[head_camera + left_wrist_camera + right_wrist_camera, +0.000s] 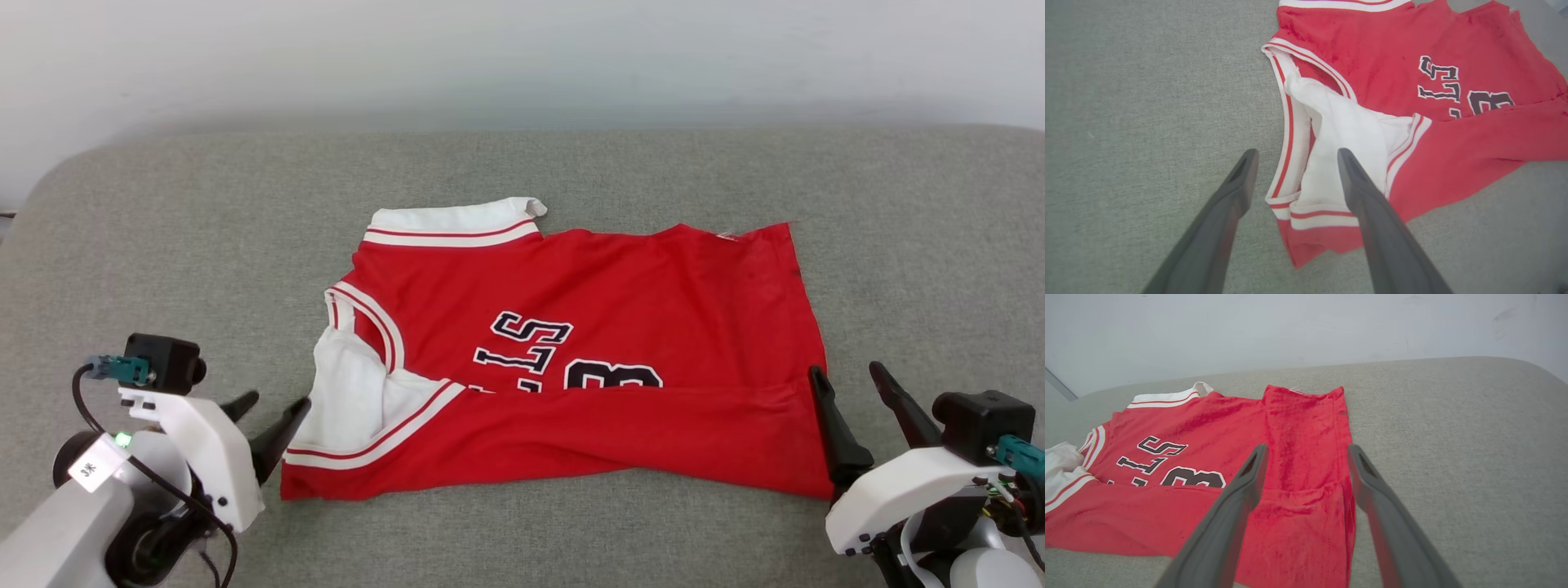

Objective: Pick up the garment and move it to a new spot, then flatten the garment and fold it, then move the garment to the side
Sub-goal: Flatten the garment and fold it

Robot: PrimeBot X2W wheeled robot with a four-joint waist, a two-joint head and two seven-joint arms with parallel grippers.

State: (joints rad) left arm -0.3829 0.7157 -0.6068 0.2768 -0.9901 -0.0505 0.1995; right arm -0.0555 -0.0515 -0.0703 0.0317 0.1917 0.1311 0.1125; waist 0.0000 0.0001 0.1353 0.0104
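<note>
Garment [571, 269] lies mid-cushion [163, 245] in the head view, its near edge folded up over the lettering [531, 339]. Folding seems underway, and the next move likely calls for pinching the cloth for a second fold.

Left wrist view: left gripper [1297, 151] is spread wide and empty over the white sleeve [1339, 122].

Right wrist view: right gripper [1307, 446] is wide and empty over the red hem [1345, 428].
</note>
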